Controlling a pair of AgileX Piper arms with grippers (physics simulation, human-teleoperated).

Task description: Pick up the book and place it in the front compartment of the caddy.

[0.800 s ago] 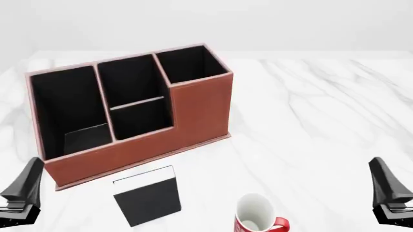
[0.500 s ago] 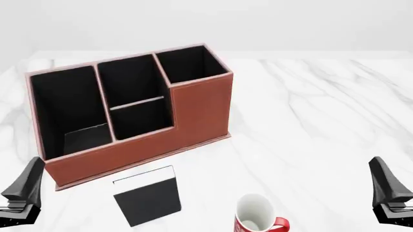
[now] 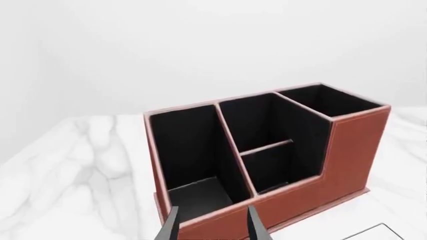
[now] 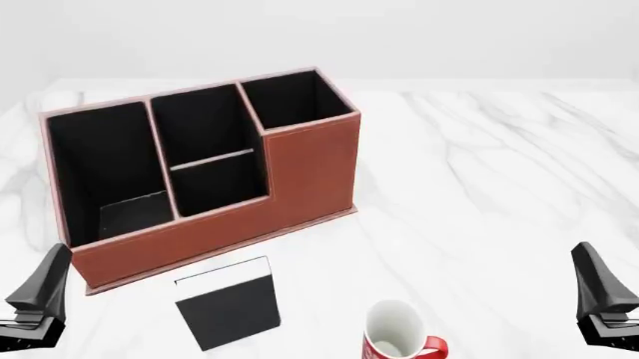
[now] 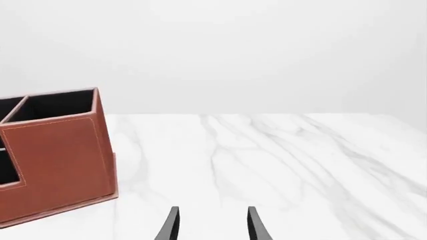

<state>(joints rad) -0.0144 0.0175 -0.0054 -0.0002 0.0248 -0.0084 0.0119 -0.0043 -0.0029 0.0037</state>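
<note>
The book [image 4: 227, 303], black-covered with white page edges, stands upright on the marble just in front of the caddy [image 4: 299, 168]; one corner of the book [image 3: 381, 233] shows in the left wrist view. The reddish-brown caddy [image 3: 347, 150] has black-lined pockets. Its front compartment [image 4: 221, 188], the small middle pocket before the thin partition, holds nothing, and it shows as well in the left wrist view [image 3: 277, 172]. My left gripper [image 4: 38, 295] hovers open at the near left, facing the caddy, fingers apart [image 3: 213, 229]. My right gripper [image 4: 602, 295] is open at the near right [image 5: 212, 227], holding nothing.
A red-and-white mug [image 4: 394, 335] stands upright at the near edge, right of the book. The white marble table [image 4: 499, 172] stretches away to the right of the caddy [image 5: 57, 160]. The caddy's big left pocket [image 4: 130, 213] is empty.
</note>
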